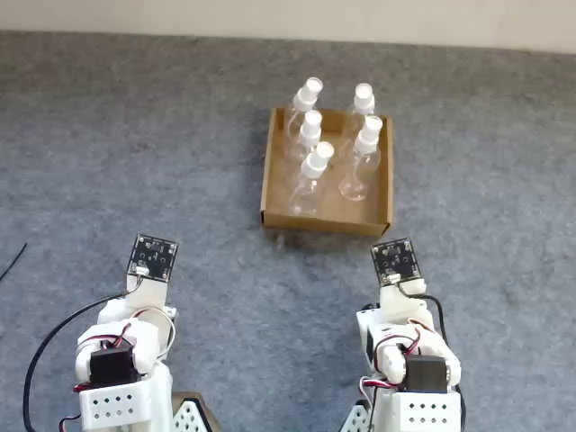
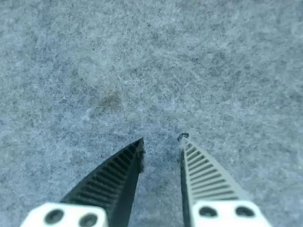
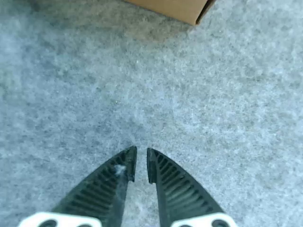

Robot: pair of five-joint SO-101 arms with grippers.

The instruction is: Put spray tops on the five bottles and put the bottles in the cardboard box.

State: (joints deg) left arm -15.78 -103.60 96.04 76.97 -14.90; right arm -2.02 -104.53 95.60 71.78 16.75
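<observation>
Where your five bottles (image 1: 306, 193) stand: inside the cardboard box (image 1: 268, 180), all upright with clear bodies, two by the far wall and three nearer the middle.
Spray tops (image 1: 317, 160): white, one seated on every bottle you can see in the high view.
Cardboard box: open-topped, flat on the grey carpet (image 1: 135, 135), ahead of both arms and closer to your right one; a corner of it shows in the right wrist view (image 3: 180, 7).
Left gripper (image 2: 161, 140): fingers spread a little, a clear gap between the tips, nothing in it, carpet underneath.
Right gripper (image 3: 140, 150): fingers all but pressed together, a thin slit between the tips, pinching nothing, near the box's front wall.
Left arm (image 1: 126, 351): folded at the near edge, well apart from the box.
Right arm (image 1: 409, 346): folded at the near edge too.
</observation>
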